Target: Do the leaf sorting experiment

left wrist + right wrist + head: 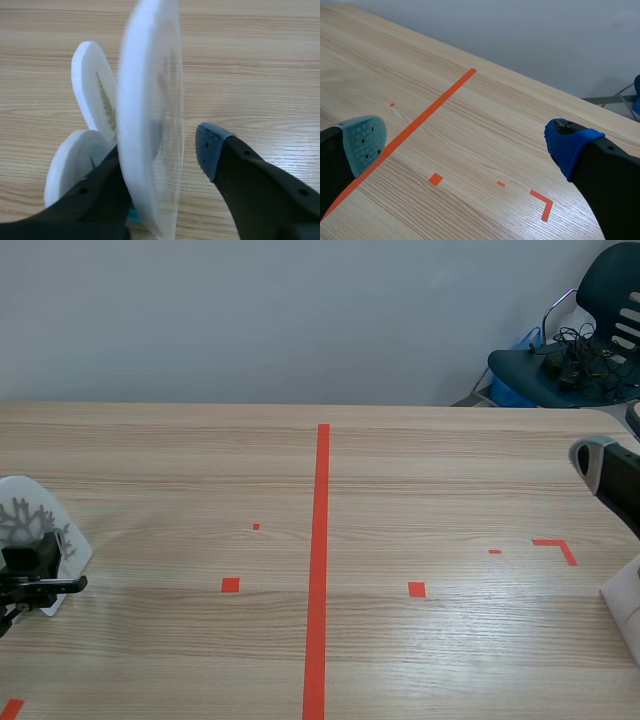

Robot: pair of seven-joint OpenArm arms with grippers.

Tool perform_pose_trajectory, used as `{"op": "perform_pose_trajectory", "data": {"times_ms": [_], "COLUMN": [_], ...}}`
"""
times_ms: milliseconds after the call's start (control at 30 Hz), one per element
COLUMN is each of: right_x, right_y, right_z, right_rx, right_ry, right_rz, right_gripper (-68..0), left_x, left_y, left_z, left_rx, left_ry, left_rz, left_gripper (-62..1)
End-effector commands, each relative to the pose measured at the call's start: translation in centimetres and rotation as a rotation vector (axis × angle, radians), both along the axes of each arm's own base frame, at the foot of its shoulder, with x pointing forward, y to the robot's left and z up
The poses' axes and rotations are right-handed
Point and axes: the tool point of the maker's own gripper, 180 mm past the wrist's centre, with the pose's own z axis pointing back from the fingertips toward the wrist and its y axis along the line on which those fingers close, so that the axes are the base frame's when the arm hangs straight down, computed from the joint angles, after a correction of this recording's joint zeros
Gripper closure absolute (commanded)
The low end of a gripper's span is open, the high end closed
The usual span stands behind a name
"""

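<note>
white round leaf-specimen disc (145,100) stands on edge inside the left pincer (162,150), fingers apart, one pad just clear; probably edge-up for rim gripping. right pincer (465,145) apart over light wooden surface (485,115).

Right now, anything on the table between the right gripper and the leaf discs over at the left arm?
Nothing visible does. Between the right gripper and the leaf discs, the table shows only tape marks. The left gripper sits at them, with the upright disc against it.
</note>
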Motion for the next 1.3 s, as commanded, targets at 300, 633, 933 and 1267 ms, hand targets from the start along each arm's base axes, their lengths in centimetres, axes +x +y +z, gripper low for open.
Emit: {"op": "perform_pose_trajectory", "data": {"times_ms": [300, 633, 933, 1267], "right_x": [0.2, 0.2, 0.2, 0.2], "right_y": [0.1, 0.1, 0.1, 0.1], "right_z": [0.6, 1.0, 0.9, 0.9], "right_rx": [0.024, 0.056, 0.054, 0.054], "right_ry": [-0.021, -0.03, -0.027, -0.027], "right_rz": [-0.002, -0.002, -0.003, -0.003], "right_gripper": [-67.9, -67.9, -67.9, -67.9], "left_x": [2.0, -0.3, -5.0, -5.7], "left_y": [-2.9, -9.7, -16.6, -17.4], "left_z": [12.2, 21.4, 23.0, 22.9], "left_rx": [0.107, 0.08, -0.122, -0.132], "left_ry": [-0.263, -0.387, -0.319, -0.304], "left_rz": [-0.164, -0.428, -0.691, -0.723], "left_gripper": [-27.4, -62.3, -62.3, -62.3]}}
